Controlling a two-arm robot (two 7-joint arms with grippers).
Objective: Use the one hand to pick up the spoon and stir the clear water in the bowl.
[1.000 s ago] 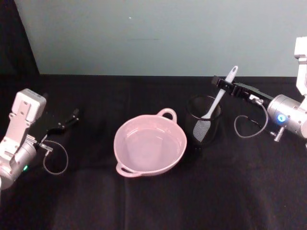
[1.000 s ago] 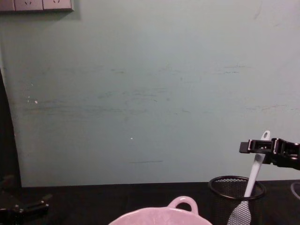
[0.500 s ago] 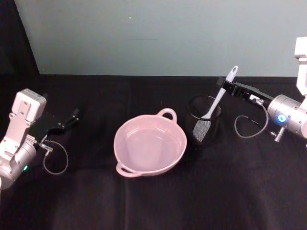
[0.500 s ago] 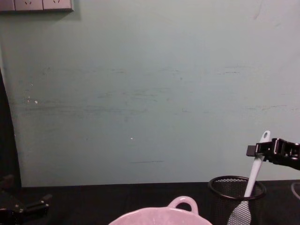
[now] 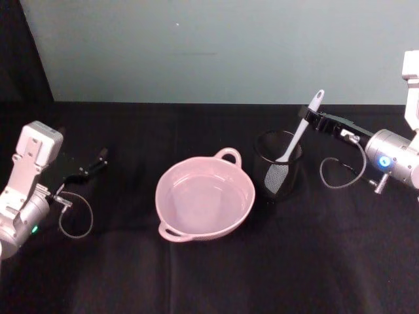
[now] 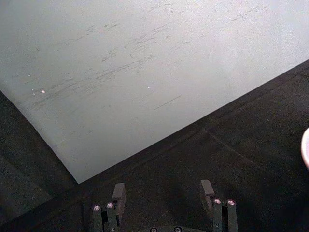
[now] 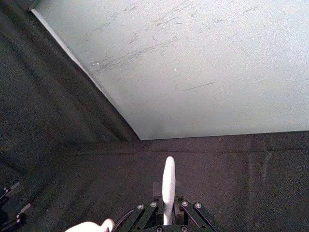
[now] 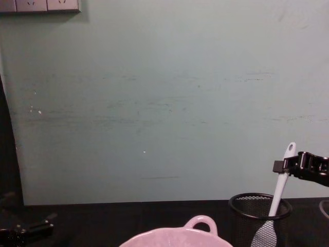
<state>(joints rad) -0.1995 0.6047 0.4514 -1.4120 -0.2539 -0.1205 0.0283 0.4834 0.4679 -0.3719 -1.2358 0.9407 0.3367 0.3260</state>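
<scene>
Toward the far right of the black worktop [image 5: 209, 275], the right end effector [image 5: 309, 118] is clenched on the spoon [image 5: 298, 134], high on its handle just below the holed tip. In the right wrist view the handle rises between the two jaws with no gap visible. The spoon leans in the black mesh cup [image 5: 278, 173], its blade down inside and showing pale through the mesh, so it is not yet lifted. The cup stands just to the right of the pink bowl [image 5: 160, 196], which sits mid-worktop with clear water [image 5: 206, 199] in it. The left end effector [image 5: 93, 166] lies released at the far left, well away from everything.

The likeliest trouble is the blade. Because the spoon leans, a lift that is not along its length could catch the blade on the cup's rim and tip the light cup toward the bowl. A hold so near the handle's end also leaves a long lever, so the spoon may swivel in the grip once the blade drags through water. A wide stroke could slop water over the rim.

By count: one spoon, one bowl, one mesh cup, two end effectors.
</scene>
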